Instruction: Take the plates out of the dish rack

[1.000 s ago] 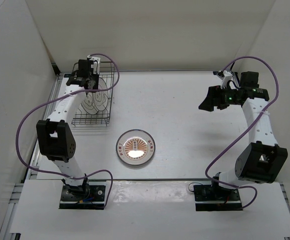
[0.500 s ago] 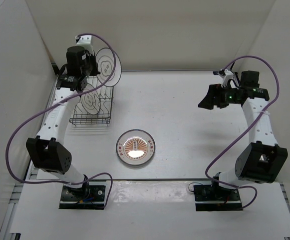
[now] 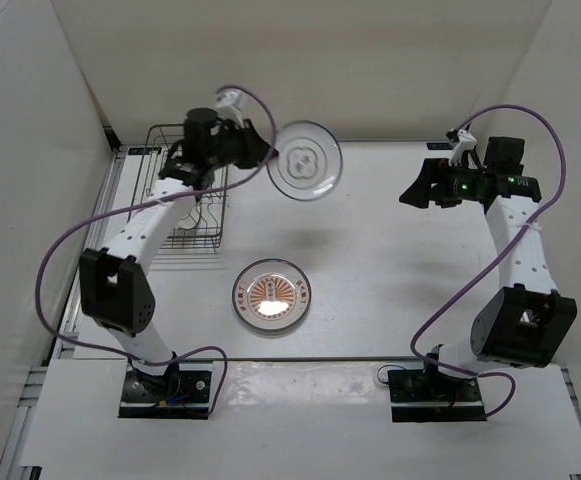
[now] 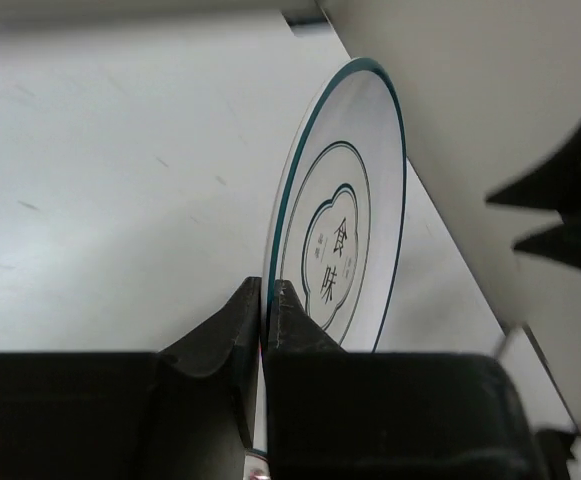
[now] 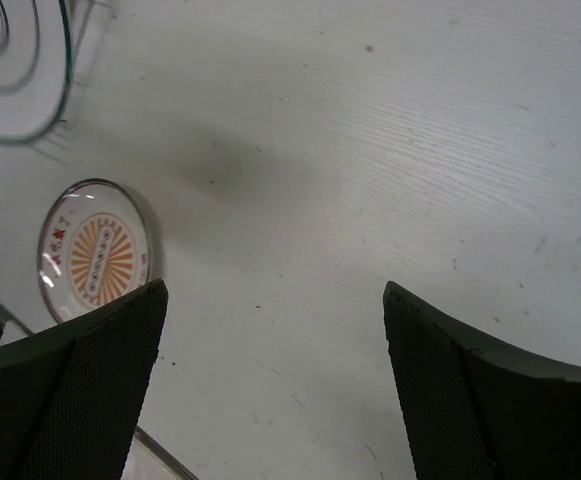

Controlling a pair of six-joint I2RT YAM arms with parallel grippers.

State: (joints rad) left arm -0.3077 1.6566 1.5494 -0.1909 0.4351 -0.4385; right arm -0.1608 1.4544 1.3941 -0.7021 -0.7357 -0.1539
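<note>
2 arms, left arm (image 3: 142, 222) and right arm (image 3: 520, 255): white tube links, black boxy joint housings. Thin purple cable (image 3: 39, 280) along each. Flat black base plates (image 3: 165, 392), small wires at foot. Green light (image 3: 461, 186) on right wrist. Right gripper fingers (image 5: 90, 390) black, fine mesh texture; left gripper fingers (image 4: 220, 345) smooth black.
</note>
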